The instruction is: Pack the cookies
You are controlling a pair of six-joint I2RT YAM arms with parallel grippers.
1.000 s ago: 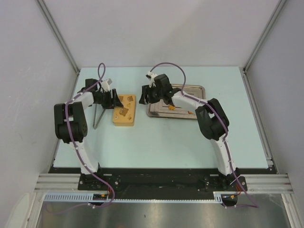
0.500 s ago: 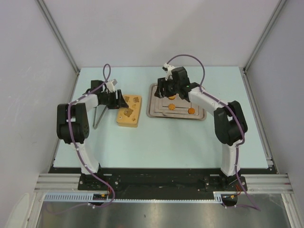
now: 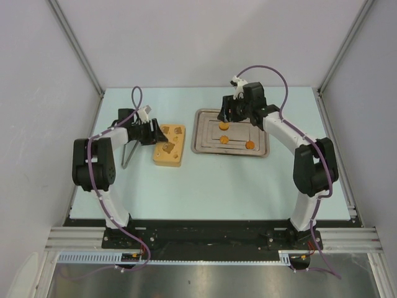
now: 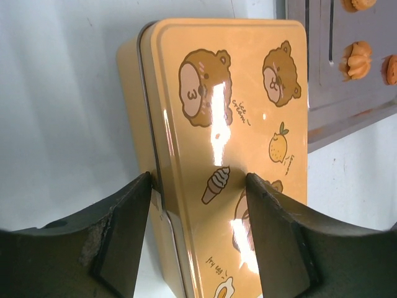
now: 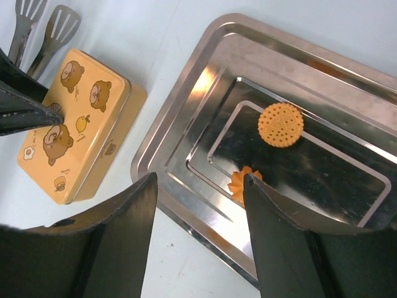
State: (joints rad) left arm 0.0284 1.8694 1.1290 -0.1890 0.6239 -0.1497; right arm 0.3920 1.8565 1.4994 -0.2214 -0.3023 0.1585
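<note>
Three orange cookies (image 3: pixel 224 126) lie in the steel tray (image 3: pixel 260 151). The right wrist view shows a round dotted cookie (image 5: pixel 280 124) and a flower-shaped cookie (image 5: pixel 240 184) beside my right finger. My right gripper (image 3: pixel 231 113) (image 5: pixel 200 180) hangs open over the tray's left part, holding nothing. A yellow bear-print tin (image 3: pixel 169 146) (image 4: pixel 229 112) lies closed, left of the tray. My left gripper (image 3: pixel 152 131) (image 4: pixel 198 183) is open astride the tin's left edge, with one finger against its side and the other over the lid.
Metal tongs (image 3: pixel 128 152) (image 5: pixel 37 25) lie left of the tin, next to my left arm. The tray (image 5: pixel 180 124) sits close to the tin (image 5: pixel 74 124) with a narrow strip of table between. Grey walls enclose the table at the sides and back.
My right arm swung right, from the tray's left end to over its far side. The tin slid slightly right and turned, with my left gripper staying at its left edge.
</note>
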